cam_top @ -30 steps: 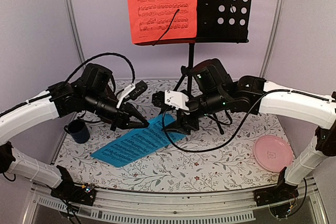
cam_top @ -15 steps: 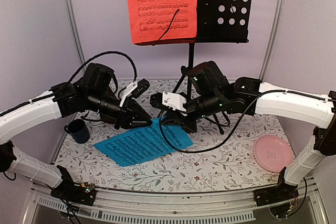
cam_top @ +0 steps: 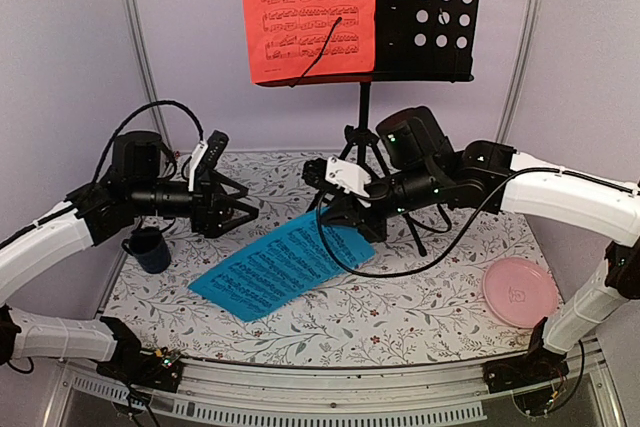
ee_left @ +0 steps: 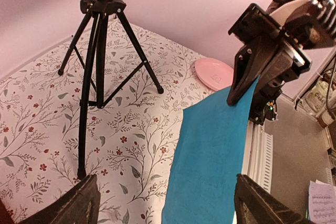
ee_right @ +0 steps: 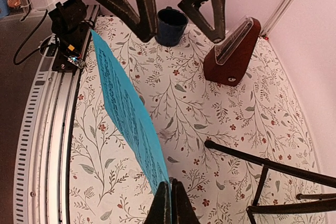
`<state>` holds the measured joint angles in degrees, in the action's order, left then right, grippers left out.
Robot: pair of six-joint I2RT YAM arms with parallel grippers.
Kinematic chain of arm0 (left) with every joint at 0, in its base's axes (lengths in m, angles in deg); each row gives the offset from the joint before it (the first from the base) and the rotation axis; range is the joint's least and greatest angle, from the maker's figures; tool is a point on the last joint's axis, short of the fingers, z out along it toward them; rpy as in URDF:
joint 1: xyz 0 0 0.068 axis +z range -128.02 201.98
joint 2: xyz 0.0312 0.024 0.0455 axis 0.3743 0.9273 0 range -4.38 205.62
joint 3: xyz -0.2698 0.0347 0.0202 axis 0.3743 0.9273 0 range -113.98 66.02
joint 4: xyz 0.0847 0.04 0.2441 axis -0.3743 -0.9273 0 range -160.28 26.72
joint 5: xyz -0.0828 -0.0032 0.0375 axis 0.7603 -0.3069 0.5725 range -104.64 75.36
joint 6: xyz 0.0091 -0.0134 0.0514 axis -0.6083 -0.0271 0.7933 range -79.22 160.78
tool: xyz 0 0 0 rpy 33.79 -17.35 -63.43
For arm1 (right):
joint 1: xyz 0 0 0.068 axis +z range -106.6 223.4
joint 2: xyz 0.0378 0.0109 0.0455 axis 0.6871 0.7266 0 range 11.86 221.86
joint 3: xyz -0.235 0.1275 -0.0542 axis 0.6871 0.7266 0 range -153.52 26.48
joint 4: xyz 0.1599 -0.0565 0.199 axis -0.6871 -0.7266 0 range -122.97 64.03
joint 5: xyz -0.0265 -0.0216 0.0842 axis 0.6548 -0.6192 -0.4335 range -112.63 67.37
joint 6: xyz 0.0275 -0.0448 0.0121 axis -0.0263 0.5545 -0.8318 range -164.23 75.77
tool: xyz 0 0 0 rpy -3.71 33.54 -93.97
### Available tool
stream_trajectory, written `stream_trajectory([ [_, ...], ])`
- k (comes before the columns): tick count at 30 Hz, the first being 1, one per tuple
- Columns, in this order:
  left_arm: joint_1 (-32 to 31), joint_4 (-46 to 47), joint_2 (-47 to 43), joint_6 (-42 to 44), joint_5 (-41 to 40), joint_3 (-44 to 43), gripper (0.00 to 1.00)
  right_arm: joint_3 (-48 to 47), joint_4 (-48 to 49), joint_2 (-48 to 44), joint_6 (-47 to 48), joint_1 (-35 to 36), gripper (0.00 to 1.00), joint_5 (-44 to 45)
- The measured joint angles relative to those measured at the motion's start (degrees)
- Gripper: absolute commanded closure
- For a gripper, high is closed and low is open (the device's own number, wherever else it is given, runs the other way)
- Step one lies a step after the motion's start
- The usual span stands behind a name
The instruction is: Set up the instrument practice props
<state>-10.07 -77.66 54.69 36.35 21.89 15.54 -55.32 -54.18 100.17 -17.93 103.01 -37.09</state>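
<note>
Since the cyan sheet is thin and limp, it is pinched by one edge in the right claw, held clear of the table; the left claw is spread open.

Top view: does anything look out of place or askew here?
Mainly the cyan sheet: it hangs slanted above the table, one corner pinched up by the shut right gripper, not on the music stand beside the red sheet. A thin black wire crosses the red sheet.
</note>
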Motion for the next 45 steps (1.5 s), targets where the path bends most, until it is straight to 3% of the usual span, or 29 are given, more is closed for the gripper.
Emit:
stream_trajectory([
  [14,1.38,4.22,1.05,-2.78,5.62,3.67,0.15,-2.45,-1.18,-1.2,-0.2,-2.27,1.0,0.7],
  [31,5.95,2.86,2.1,-4.87,-12.66,4.37,0.15,-9.03,-4.2,9.6,-3.87,-4.24,1.0,7.26],
  [45,6.51,2.93,3.74,-5.11,-11.8,4.37,0.16,-9.77,-4.85,9.97,-3.78,-5.05,1.0,8.04],
])
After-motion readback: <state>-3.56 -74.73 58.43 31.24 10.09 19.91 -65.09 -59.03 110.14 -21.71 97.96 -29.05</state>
